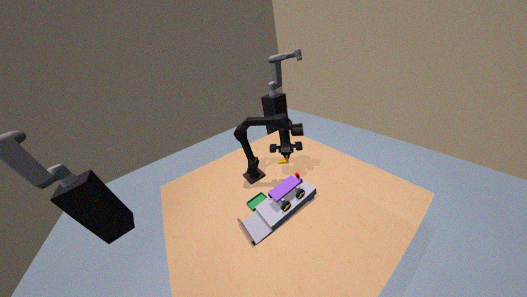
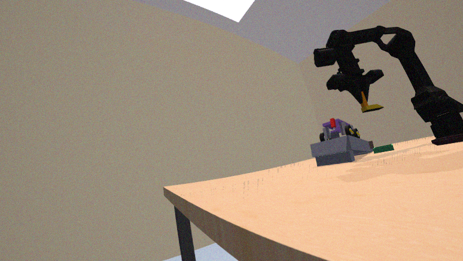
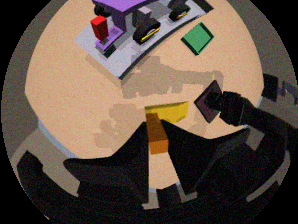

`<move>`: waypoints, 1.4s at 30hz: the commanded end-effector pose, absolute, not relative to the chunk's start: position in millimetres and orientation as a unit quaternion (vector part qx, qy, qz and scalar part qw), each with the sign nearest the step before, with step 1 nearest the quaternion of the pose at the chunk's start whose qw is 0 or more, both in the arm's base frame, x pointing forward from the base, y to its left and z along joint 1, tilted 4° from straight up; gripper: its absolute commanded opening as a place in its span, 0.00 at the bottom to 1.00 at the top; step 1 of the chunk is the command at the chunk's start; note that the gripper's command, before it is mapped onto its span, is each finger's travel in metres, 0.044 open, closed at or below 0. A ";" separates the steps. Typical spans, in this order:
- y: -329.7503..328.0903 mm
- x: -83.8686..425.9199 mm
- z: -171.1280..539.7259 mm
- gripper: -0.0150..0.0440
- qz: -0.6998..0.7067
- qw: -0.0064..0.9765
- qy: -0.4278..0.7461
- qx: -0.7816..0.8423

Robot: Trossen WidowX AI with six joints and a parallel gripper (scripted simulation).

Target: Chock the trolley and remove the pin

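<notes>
My gripper (image 1: 286, 156) (image 2: 364, 98) (image 3: 159, 136) is shut on the orange handle of the yellow chock (image 1: 282, 161) (image 2: 371, 108) (image 3: 172, 113) and holds it in the air above the table, off the ramp's uphill end. The trolley with its purple top (image 1: 284, 187) (image 2: 337, 125) (image 3: 120, 4) stands on the grey ramp (image 1: 268, 214) (image 2: 330, 146) (image 3: 116, 66). The red-headed stop pin (image 1: 297, 175) (image 2: 332, 123) (image 3: 99, 28) stands upright at the trolley's uphill end. The green tray (image 1: 257, 201) (image 2: 383, 148) (image 3: 198, 39) lies beside the ramp on the arm base's side.
The arm's base (image 1: 254, 176) (image 2: 448, 139) (image 3: 209, 102) stands on the wooden table (image 1: 331, 243) (image 2: 291, 200) (image 3: 55, 75). The ramp's low end has a brown end stop (image 1: 246, 231). Two grey arms on black pedestals (image 1: 94, 206) (image 1: 274, 107) stand off the table.
</notes>
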State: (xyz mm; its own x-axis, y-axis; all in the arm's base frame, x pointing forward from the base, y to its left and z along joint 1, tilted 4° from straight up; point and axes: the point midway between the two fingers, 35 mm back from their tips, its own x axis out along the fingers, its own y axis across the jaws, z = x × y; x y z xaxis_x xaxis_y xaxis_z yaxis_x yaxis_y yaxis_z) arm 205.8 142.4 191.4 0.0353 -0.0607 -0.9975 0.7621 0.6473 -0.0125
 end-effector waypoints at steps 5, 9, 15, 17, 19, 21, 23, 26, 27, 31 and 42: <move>142.6 205.2 191.4 0.25 -0.396 0.614 0.571 0.374; 142.6 205.2 191.4 0.25 -0.433 0.587 0.543 0.415; 142.6 205.1 191.4 0.25 -0.485 0.543 0.497 0.472; 142.6 205.1 191.4 0.25 -0.502 0.527 0.480 0.490; 142.6 205.1 191.4 0.25 -0.517 0.510 0.463 0.508; 142.6 205.1 191.4 0.25 -0.527 0.499 0.452 0.519; 142.6 205.1 191.4 0.25 -0.529 0.497 0.450 0.520; 142.6 205.1 191.4 0.25 -0.529 0.497 0.450 0.520; 142.6 205.1 191.4 0.25 -0.529 0.497 0.450 0.520; 137.1 205.6 191.4 0.25 -0.532 0.494 0.446 0.523; 93.5 208.0 191.1 0.25 -0.544 0.481 0.431 0.536</move>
